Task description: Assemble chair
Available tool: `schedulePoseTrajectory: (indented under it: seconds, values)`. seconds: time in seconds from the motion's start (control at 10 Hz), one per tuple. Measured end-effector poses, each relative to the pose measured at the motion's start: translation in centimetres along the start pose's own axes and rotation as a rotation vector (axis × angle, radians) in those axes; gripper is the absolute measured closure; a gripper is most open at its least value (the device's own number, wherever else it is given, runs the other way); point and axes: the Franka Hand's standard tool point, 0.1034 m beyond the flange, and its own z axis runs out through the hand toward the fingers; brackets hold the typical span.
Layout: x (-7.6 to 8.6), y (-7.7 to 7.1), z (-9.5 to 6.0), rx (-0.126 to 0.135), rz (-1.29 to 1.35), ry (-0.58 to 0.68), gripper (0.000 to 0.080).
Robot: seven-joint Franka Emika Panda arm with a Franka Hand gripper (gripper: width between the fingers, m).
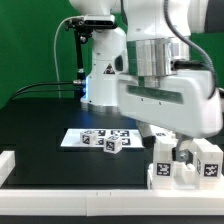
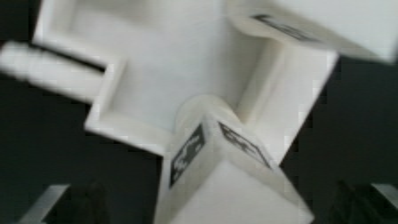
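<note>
Exterior view, its left to its right.

- Far left, near edge: low white border rail (image 1: 6, 164) lying on the black tabletop (image 1: 40, 130).
- Centre: marker board (image 1: 76, 137) flat on the tabletop. Loose blocks (image 1: 106, 143), small, white and tagged, sit at the board's near edge. Cannot tell whether they rest on the board or just in front of it.
- Behind centre: the robot arm's base (image 1: 100, 70), with dark cables running off towards the view's left against the green backdrop.
- Right: the arm's wrist fills the upper right and reaches down over the chair (image 1: 186, 168). The chair is a stepped cluster of white tagged blocks standing on the tabletop at the near right, right next to the marker board.
- Claw (image 1: 172, 150) is low over the chair, its dark fingers dropping among the upper blocks.

Wrist view:

- A chunky white chair piece with square tags fills the frame, blurred.
- One dark finger (image 2: 61, 204) shows at the frame's edge, and a dark gap separates it from the white piece. The claw reads as spread, pinching nothing.
- The opposite finger shows at the other bottom corner.
</note>
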Motion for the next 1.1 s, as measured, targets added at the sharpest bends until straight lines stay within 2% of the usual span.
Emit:
schedulePoseTrajectory:
  seconds: [0.1,0.2,0.4,0.5,0.6,0.8,0.9,1.0,1.1]
  values:
    - [-0.69,-0.10,0.08,-0.019,-0.155,-0.016,0.0155]
    - [-0.57,-0.04,0.10,-0.017,-0.166,-0.014,0.0155]
    - [-0.36,-0.06,0.08,-0.022,-0.379,0.001,0.0151]
    - [-0.30,-0.55,0.08,-0.015,-0.496,0.049,0.0151]
    - [-0.41,-0.44,0.15,-0.013,-0.444,0.041,0.0178]
    - [-0.36,-0.42,0.15,-0.012,-0.393,0.041,0.0476]
    - [-0.33,-0.37,0.16,-0.011,-0.336,0.041,0.0476]
    - [-0.34,-0.34,0.16,-0.012,-0.252,0.038,0.0513]
    - [-0.42,-0.21,0.09,-0.030,-0.136,0.017,0.0513]
